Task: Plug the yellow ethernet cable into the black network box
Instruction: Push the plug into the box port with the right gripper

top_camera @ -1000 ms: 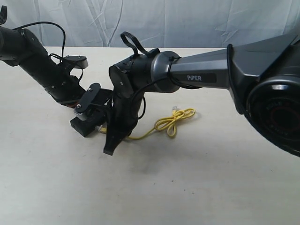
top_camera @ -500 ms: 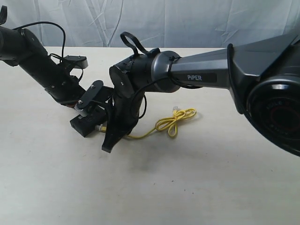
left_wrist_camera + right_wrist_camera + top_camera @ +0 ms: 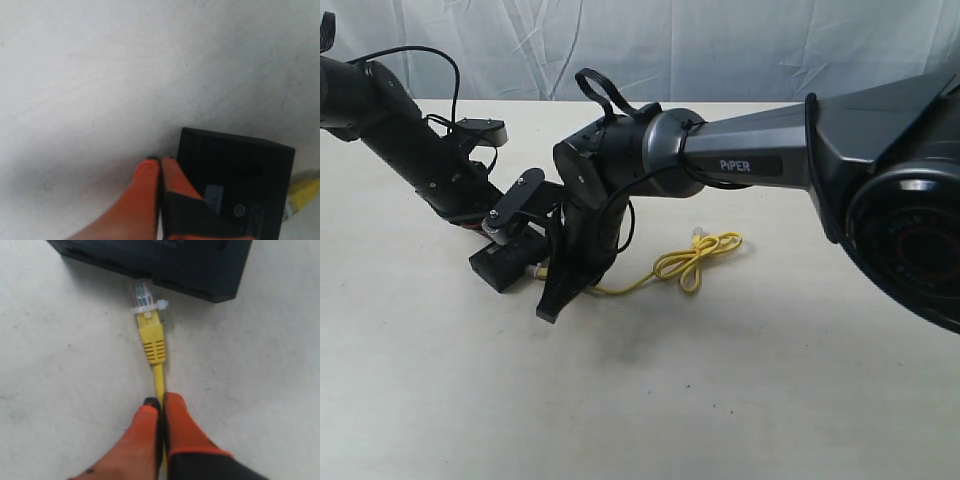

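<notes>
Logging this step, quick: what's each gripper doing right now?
Left gripper: closed, fingers together beside the flat black plastic network box.
Right gripper: closed on the thin bright-yellow ethernet cable.

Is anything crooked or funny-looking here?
The clear plug of the yellow cable sits at the side of the black box with most of it showing, so it isn't pushed fully in. The cable's middle is bundled in a looped knot on the table. Nothing looks broken or spilled.
</notes>
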Robot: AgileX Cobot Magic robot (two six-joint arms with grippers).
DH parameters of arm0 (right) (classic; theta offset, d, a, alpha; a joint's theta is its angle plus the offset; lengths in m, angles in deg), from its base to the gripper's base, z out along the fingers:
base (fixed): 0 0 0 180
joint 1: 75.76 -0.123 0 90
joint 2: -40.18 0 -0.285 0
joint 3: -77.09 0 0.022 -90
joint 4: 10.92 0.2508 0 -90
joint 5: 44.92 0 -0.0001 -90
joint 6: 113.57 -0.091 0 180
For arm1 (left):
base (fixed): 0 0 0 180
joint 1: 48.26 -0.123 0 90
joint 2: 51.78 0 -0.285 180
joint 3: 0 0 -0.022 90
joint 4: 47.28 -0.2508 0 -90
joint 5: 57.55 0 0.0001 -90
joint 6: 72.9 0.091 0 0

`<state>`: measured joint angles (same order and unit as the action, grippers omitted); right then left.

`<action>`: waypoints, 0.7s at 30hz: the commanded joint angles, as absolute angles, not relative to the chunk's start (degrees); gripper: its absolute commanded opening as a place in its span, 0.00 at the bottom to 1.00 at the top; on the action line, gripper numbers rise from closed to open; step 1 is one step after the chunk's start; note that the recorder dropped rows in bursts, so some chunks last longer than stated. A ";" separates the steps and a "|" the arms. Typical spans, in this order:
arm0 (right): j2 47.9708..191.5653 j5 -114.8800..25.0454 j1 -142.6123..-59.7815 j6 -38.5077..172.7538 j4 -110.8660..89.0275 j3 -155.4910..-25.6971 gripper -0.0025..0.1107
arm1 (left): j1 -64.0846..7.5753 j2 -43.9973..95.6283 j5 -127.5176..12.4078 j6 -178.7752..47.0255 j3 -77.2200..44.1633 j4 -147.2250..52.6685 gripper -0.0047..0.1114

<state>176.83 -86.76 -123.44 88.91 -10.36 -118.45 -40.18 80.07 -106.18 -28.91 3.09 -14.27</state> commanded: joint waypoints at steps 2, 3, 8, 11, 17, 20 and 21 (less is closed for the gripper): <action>176.09 -85.94 -123.06 88.90 -10.61 -118.50 0.02 | -40.09 80.09 -106.85 -28.99 2.81 -14.79 0.04; 176.00 -86.25 -123.06 89.53 -10.49 -118.50 0.02 | -40.09 80.09 -106.85 -28.99 2.81 -14.79 0.04; 176.00 -88.54 -123.17 95.26 -10.38 -118.50 0.02 | -40.09 80.09 -106.85 -28.99 2.81 -14.79 0.04; 176.00 -88.44 -123.17 95.30 -10.24 -118.50 0.02 | -40.09 80.09 -106.85 -28.99 2.81 -14.79 0.04; 175.86 -87.61 -123.17 95.75 -7.85 -118.50 0.02 | -40.09 80.09 -106.85 -28.99 2.81 -14.79 0.04; 175.74 -87.73 -123.17 98.45 -5.01 -118.50 0.02 | -40.09 80.09 -106.85 -28.99 2.81 -14.79 0.04; 175.74 -87.61 -123.17 98.45 -4.87 -118.50 0.02 | -40.09 80.09 -106.85 -28.99 2.81 -14.79 0.04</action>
<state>176.83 -87.97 -123.44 96.99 -6.72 -118.45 -40.18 80.07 -106.18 -28.91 3.09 -14.27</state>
